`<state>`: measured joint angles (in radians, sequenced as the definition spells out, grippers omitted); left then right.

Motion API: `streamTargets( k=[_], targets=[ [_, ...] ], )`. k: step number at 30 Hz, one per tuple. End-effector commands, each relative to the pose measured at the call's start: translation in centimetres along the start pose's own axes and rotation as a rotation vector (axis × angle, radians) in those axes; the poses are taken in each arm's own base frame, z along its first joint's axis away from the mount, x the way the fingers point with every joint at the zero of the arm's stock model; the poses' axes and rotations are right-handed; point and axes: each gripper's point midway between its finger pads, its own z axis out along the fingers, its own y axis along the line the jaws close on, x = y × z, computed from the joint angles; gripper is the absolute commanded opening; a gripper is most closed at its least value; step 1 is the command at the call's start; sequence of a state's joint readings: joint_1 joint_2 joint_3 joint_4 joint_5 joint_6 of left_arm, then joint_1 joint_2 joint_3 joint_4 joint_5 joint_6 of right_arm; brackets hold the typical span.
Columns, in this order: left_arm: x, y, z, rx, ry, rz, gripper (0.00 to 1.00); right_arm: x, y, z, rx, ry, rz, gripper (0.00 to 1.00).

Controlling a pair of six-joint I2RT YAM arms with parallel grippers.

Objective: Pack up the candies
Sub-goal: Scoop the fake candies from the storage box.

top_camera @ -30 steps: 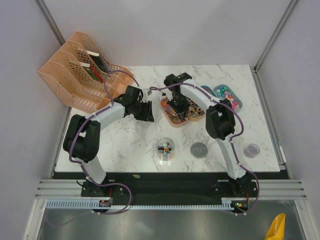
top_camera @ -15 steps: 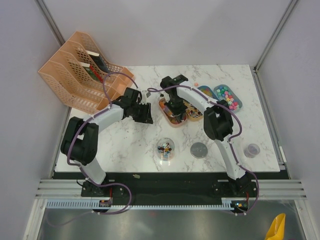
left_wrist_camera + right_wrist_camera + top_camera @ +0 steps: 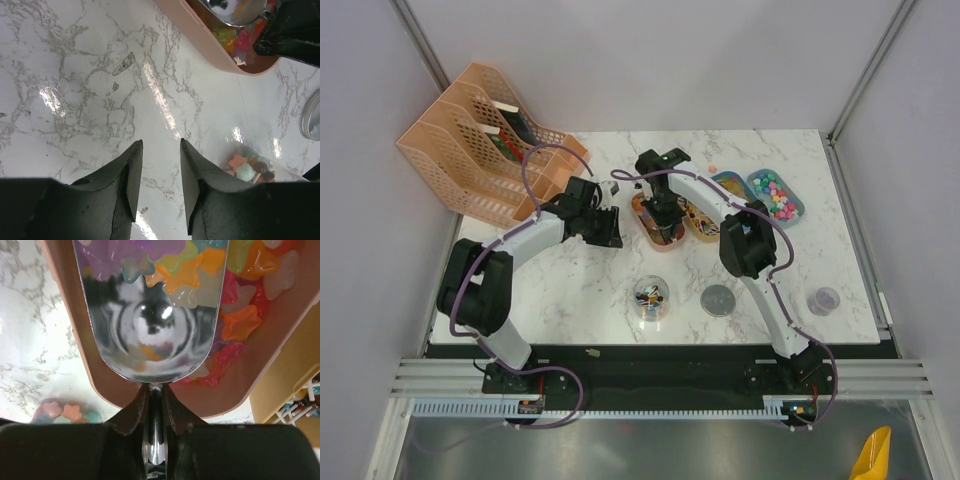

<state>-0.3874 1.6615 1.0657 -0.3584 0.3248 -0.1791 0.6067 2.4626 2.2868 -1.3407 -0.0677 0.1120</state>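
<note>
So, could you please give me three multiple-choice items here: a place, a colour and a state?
1. Where is the scoop bowl? A in the clear jar; B in the pink tray; C on the lid.
2. The far-right tray, under the ball candies, is: A blue; B green; C black.
3. The left gripper jaws are: A shut on a lid; B shut on a spoon; C open, empty.
Answers: B, star candies surround it; A, its blue rim shows; C, marble table shows between them.
</note>
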Motion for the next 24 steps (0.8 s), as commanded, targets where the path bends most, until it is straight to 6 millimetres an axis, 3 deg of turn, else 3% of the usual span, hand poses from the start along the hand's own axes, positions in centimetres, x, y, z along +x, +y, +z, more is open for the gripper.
streamTargets(
  k=[1,9,17,24],
  targets=[
    [-1.6,0.1,-1.3,-0.02,-0.074,0.068,0.43,-2.9,0.8,1.2,-0.018,-0.08,0.006,0.0],
    [-1.0,0.8,-0.8,-0.037,-0.053,0.073,0.42,-5.6,-0.2,1.5,-0.032,-0.15,-0.005,0.0],
    [-0.6,1.4,-1.2,-0.062,-0.047,0.104,0.42,-6.9,-0.2,1.5,-0.049,-0.189,-0.025,0.0],
    [-0.2,1.9,-1.4,-0.077,-0.038,0.114,0.42,-6.9,-0.4,2.6,-0.049,-0.175,-0.042,0.0]
  ],
)
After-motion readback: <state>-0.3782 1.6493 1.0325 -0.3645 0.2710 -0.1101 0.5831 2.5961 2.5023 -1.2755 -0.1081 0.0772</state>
